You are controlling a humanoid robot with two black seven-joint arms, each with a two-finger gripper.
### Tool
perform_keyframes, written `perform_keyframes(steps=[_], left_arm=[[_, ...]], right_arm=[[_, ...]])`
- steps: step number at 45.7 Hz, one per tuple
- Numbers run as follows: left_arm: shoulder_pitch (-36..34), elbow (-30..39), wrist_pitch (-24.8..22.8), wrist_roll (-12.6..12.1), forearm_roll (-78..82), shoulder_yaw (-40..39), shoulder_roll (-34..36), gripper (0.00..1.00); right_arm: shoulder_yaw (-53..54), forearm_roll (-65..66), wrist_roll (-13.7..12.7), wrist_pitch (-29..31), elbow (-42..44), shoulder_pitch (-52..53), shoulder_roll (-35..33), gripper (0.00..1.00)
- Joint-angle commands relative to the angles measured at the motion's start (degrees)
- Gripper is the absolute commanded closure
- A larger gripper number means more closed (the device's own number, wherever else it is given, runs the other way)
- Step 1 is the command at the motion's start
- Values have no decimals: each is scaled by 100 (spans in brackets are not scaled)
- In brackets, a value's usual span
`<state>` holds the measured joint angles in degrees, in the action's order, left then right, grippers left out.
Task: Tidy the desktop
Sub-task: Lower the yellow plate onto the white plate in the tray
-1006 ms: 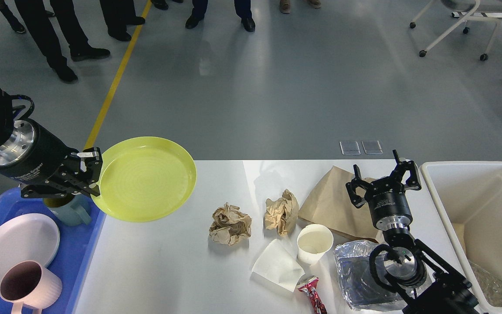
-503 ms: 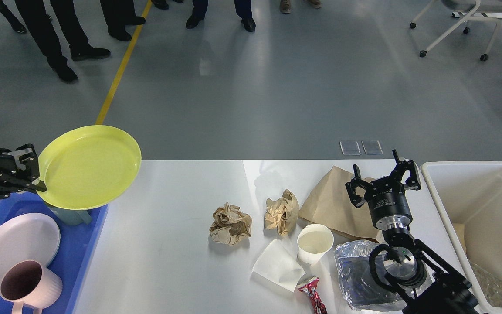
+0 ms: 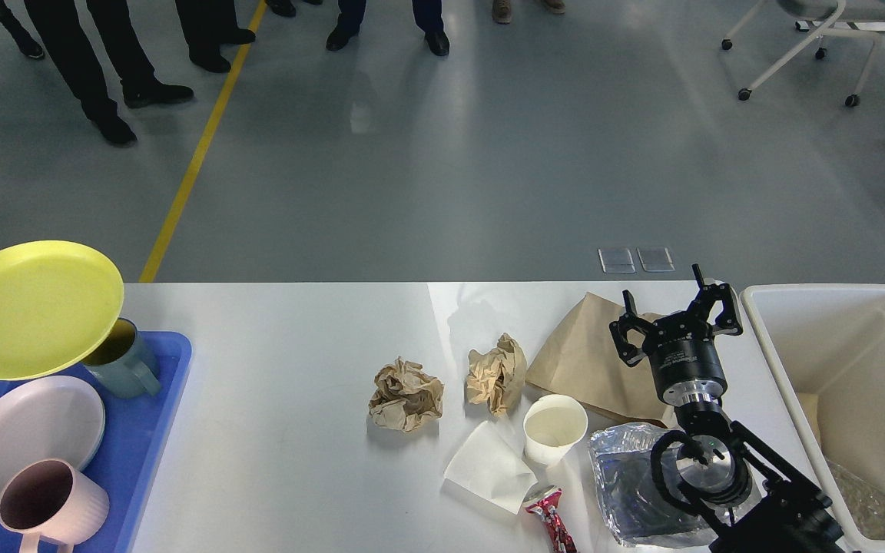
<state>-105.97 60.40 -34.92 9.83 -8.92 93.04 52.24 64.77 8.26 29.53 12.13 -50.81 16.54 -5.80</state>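
The white desktop (image 3: 281, 430) holds litter at its middle and right: two crumpled brown paper balls (image 3: 406, 394) (image 3: 498, 374), a flat brown paper bag (image 3: 585, 357), a white paper cup (image 3: 555, 428), a white napkin (image 3: 488, 467), a red wrapper (image 3: 552, 524) and a silvery plastic bag (image 3: 627, 484). My right gripper (image 3: 677, 315) stands open over the bag's far right corner, holding nothing. A yellow plate (image 3: 31, 307) hangs tilted above the blue tray (image 3: 147, 438) at the far left. The left gripper holding it is past the view's edge.
On the blue tray are a grey-blue mug (image 3: 126, 362), a pink plate (image 3: 28, 438) and a pink mug (image 3: 51, 503). A cream-white bin (image 3: 777, 361) stands off the table's right end. People's legs and a chair are on the floor beyond.
The yellow plate has travelled left from over the desktop's left end to above the blue tray, and the left gripper has left the view. The right arm has not moved.
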Motion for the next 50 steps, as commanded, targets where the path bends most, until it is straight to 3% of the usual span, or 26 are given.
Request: perform_keyframes(steps=[1,14,29,50], left_arm=[[796,-722,-103,10,-40,-347,190,100],[2852,-1882,-94,-25,-49,-1744,278,100],[4637,-2946,3,-43,-22,-3045,128,100],[5367,-3263,20,-227,13,-3731,-443,100]], right_arm=[[0,0,0,0,1,7,0,0],[0,0,0,0,1,7,0,0],[0,0,0,0,1,7,0,0],[0,0,0,0,1,-2,9,0]])
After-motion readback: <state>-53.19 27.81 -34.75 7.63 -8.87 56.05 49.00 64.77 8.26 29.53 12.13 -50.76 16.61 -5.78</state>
